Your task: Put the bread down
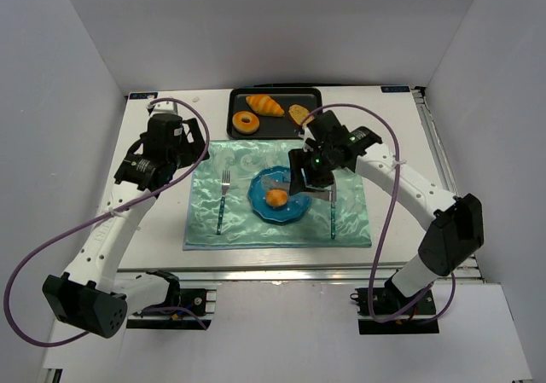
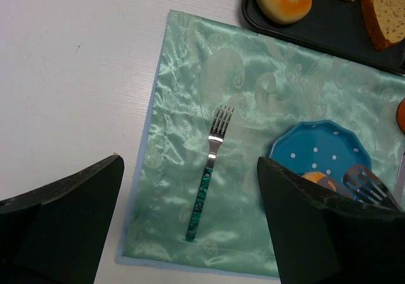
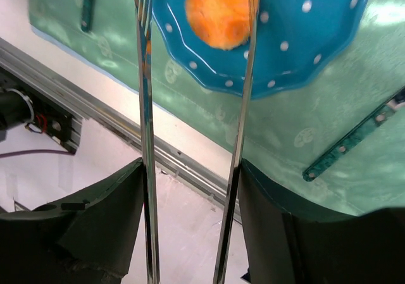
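A round orange bun (image 1: 275, 198) lies on the blue dotted plate (image 1: 260, 187) on the green placemat. My right gripper (image 1: 307, 174) is part open, holding metal tongs (image 3: 144, 138), and hovers just right of the plate. In the right wrist view the gripper (image 3: 190, 189) has the two tong arms spread, one on each side of the bun (image 3: 219, 12), over the plate (image 3: 304, 43). My left gripper (image 1: 183, 140) is open and empty over the table's left side. In its wrist view the gripper (image 2: 190, 233) sits above the fork (image 2: 211, 170), with the bun (image 2: 314, 178) partly hidden.
A dark tray (image 1: 281, 131) at the back holds a croissant (image 1: 265, 104), a doughnut (image 1: 246, 124) and a bread slice (image 1: 299, 113). A fork (image 1: 223, 197) lies left of the plate and a knife (image 1: 333, 212) right of it. The table's metal front rail (image 3: 95, 107) is near.
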Tool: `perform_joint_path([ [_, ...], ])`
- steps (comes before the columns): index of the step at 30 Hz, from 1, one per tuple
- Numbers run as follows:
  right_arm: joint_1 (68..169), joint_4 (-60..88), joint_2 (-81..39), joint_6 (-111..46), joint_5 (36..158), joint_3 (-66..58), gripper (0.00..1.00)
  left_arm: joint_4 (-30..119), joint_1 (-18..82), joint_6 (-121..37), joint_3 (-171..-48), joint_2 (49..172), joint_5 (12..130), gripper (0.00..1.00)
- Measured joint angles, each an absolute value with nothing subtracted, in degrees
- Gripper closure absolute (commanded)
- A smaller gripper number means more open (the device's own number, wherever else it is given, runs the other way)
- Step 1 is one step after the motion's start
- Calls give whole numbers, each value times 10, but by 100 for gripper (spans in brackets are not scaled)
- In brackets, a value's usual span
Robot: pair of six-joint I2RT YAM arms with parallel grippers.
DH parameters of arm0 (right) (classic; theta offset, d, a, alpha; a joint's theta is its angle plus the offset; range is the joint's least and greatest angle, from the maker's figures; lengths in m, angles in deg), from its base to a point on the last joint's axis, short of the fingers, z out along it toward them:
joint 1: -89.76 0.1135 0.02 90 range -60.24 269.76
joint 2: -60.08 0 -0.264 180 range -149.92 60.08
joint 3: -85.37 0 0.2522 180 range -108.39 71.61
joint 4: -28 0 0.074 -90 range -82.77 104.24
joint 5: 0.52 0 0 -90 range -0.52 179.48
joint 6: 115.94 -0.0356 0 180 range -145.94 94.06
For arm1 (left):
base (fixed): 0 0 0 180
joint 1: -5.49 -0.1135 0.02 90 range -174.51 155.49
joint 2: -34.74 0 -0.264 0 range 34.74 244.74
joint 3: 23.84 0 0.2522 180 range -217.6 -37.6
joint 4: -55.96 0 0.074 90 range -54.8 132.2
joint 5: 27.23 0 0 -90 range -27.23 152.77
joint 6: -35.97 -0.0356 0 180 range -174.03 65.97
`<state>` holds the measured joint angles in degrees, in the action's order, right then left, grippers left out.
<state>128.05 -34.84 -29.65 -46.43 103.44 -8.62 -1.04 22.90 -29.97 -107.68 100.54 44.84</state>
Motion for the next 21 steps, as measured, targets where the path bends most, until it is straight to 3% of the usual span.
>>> perform_joint_path([
  [11,1277,-369,-398,-445,971,-264,38,-10,229,-300,-1077,1019,447,2],
  [21,1219,-309,-655,-432,983,-529,40,-13,229,-312,-1081,1047,434,2],
])
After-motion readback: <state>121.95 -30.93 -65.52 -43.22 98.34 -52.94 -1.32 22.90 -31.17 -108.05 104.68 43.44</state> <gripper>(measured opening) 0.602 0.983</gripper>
